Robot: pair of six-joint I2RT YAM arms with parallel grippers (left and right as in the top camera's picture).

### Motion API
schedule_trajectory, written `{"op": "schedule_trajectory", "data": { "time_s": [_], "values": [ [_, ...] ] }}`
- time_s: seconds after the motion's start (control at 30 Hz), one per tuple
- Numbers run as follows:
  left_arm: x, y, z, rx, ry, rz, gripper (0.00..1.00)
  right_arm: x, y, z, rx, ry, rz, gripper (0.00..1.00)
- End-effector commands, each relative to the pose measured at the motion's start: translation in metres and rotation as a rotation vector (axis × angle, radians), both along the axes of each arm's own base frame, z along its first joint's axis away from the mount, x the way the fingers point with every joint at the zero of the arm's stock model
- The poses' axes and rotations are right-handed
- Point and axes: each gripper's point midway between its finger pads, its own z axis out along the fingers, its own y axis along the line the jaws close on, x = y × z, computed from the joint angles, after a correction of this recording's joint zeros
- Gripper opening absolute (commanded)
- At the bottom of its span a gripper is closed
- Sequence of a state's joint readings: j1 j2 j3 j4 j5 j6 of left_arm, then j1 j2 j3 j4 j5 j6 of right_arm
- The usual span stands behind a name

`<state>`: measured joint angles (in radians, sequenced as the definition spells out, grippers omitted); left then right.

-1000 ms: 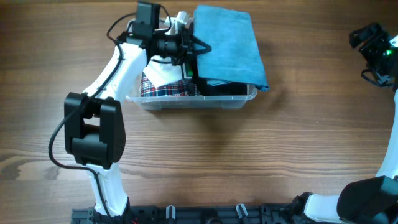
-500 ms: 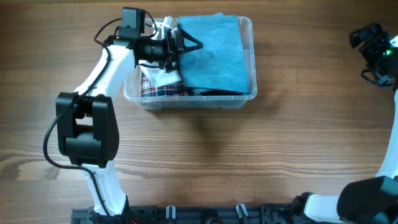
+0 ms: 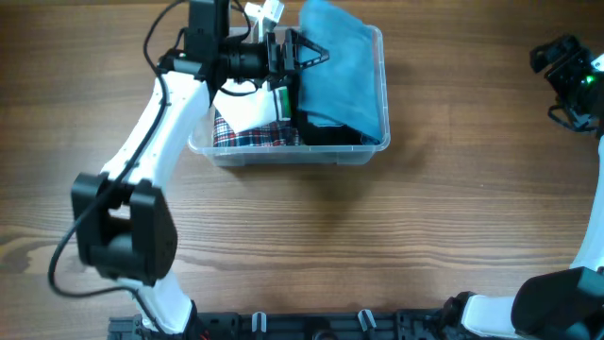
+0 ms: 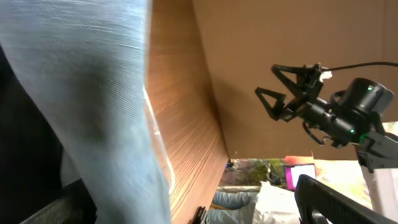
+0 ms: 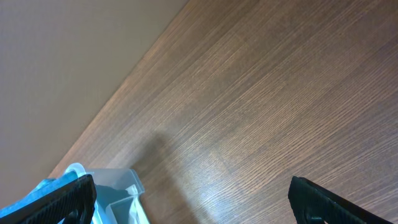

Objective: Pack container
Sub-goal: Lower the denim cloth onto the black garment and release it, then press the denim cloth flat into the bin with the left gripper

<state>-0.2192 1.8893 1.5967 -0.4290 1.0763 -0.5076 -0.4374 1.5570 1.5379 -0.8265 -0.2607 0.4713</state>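
Altogether: one container (image 3: 283, 159), one blue cloth (image 3: 344, 76), one plaid garment (image 3: 250, 137), one white item and one black garment inside.

Container (image 3: 293, 156) sits on tabletop (image 3: 377, 246), under the left gripper (image 3: 316, 57) jaws. Folded towel (image 3: 344, 71) lies inside, just right of the jaws, on top of another garment (image 3: 330, 135). Checked garment (image 3: 247, 139) is inside, left of and nearer than the jaws. Right gripper (image 4: 267, 84) is well apart, far right.

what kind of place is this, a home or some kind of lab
Probably a robotics lab bench, not a home: a left arm and right arm sit at a wooden table, with a clear container of folded clothes between them.
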Motion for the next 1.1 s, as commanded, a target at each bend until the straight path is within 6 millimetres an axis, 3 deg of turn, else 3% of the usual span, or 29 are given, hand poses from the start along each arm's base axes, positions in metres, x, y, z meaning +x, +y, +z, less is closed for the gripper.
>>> {"op": "schedule_trajectory", "data": {
  "time_s": [0.0, 0.17, 0.3, 0.6, 0.7, 0.87, 0.97, 1.07],
  "values": [
    [-0.002, 0.007, 0.014, 0.047, -0.063, 0.028, 0.99, 0.002, 0.000, -0.006, 0.006, 0.012, -0.005, 1.00],
    [0.000, 0.016, -0.006, 0.140, -0.020, 0.079, 1.00, 0.002, 0.000, -0.006, 0.006, 0.012, -0.005, 1.00],
    [0.005, 0.021, -0.008, 0.176, -0.033, 0.118, 0.99, 0.002, 0.000, -0.006, 0.006, 0.012, -0.005, 1.00],
    [0.014, 0.047, 0.013, 0.339, -0.143, 0.308, 0.99, 0.002, 0.000, -0.006, 0.006, 0.012, -0.005, 1.00],
    [0.014, 0.044, 0.020, 0.419, -0.217, 0.356, 0.99, 0.002, 0.000, -0.006, 0.006, 0.012, -0.005, 1.00],
    [0.030, 0.038, 0.012, 0.673, -0.400, 0.481, 0.99, 0.002, 0.000, -0.005, 0.005, 0.012, -0.005, 1.00],
    [0.044, 0.022, 0.005, 0.799, -0.539, 0.513, 1.00, 0.002, 0.000, -0.005, 0.005, 0.012, -0.005, 1.00],
    [0.058, 0.015, -0.011, 0.839, -0.564, 0.540, 1.00, 0.002, 0.000, -0.005, 0.005, 0.012, -0.005, 1.00]
  ]
}}
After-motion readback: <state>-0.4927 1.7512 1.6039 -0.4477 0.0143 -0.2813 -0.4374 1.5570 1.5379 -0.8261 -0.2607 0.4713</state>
